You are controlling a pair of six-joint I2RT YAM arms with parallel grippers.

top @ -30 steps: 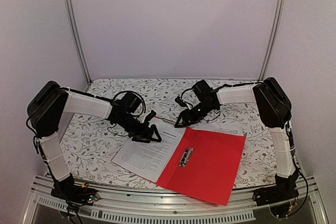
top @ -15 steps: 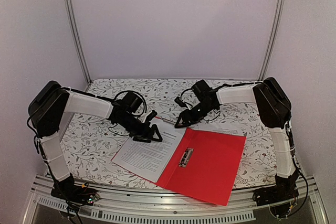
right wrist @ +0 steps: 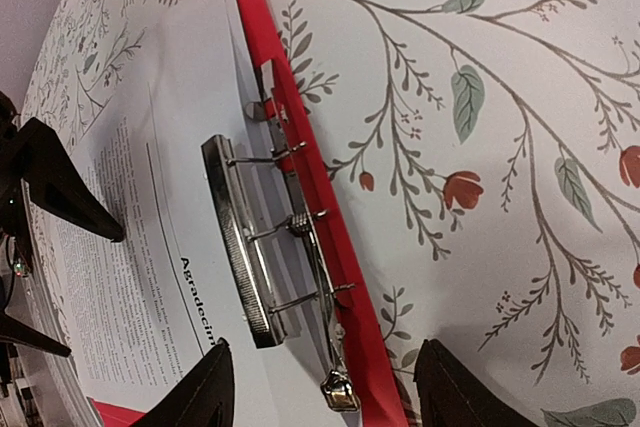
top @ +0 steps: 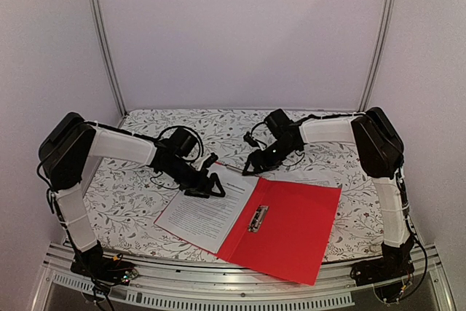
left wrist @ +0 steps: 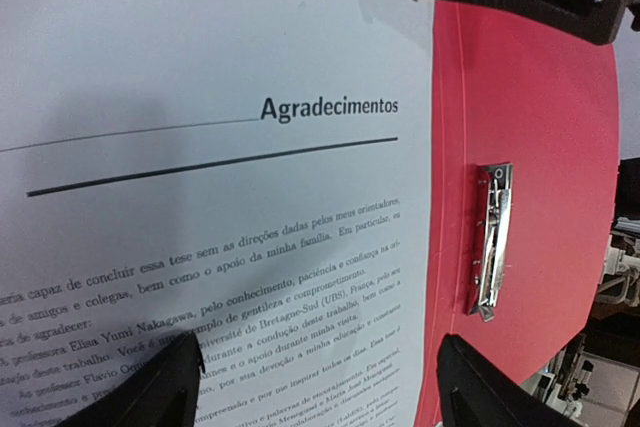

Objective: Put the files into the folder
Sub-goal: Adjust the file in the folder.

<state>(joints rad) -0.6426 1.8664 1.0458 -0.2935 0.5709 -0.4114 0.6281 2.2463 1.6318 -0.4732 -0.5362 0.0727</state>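
Note:
The red folder (top: 295,227) lies open near the table's front, with a metal clip (top: 258,218) along its spine (left wrist: 490,237). The files (top: 200,213) lie flat to the left of the spine, printed side up, headed "Agradecimentos" (left wrist: 200,247). A second metal clamp (right wrist: 240,237) sits at the folder's red far edge (right wrist: 330,237), its bar over the sheet's top edge (right wrist: 170,147). My left gripper (top: 211,183) hovers open and empty over the files (left wrist: 315,387). My right gripper (top: 251,167) is open and empty, its jaws either side of the clamp (right wrist: 325,392).
The floral tablecloth (top: 138,194) covers the table (right wrist: 520,147). Another white sheet (top: 314,178) pokes out beyond the red cover's far edge. The two grippers face each other closely over the files' far corner. The table's front edge runs under the folder's front corner.
My right gripper has shifted very slightly to the left at the folder's far edge. The left arm, the files and the folder have not visibly moved.

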